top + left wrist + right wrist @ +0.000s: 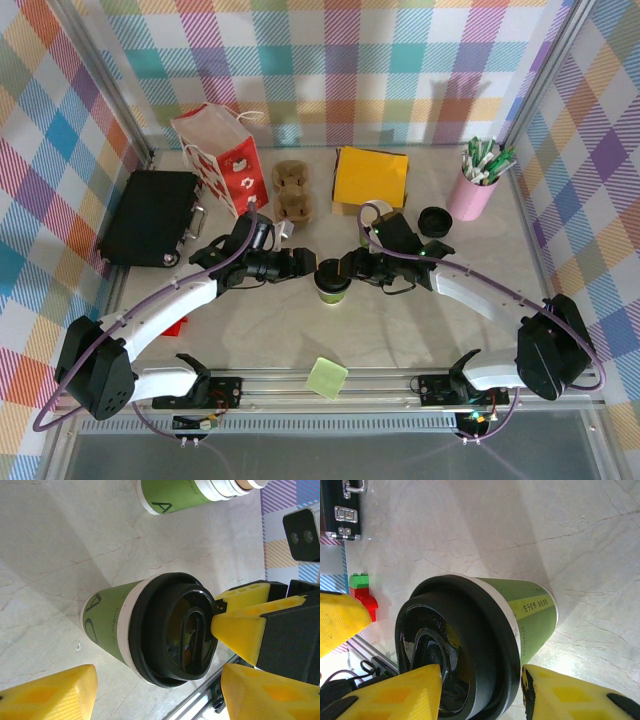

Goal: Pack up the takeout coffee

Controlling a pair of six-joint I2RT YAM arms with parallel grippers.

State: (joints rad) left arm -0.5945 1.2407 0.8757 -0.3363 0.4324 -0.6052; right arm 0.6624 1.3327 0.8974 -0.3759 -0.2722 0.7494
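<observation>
The right gripper (480, 672) has its jaws partway apart at the edge of the black lid (470, 625). I cannot tell if it is pinching, but it looks put there to press the lid on tight. The left gripper (159, 677) is partway open close beside the takeout coffee (332, 285), maybe to stop it tipping. The cup stands mid-frame on the pale, stone-look table (270, 340). A paper bag (220, 160) stands at upper left, near the checked walls (330, 60).
</observation>
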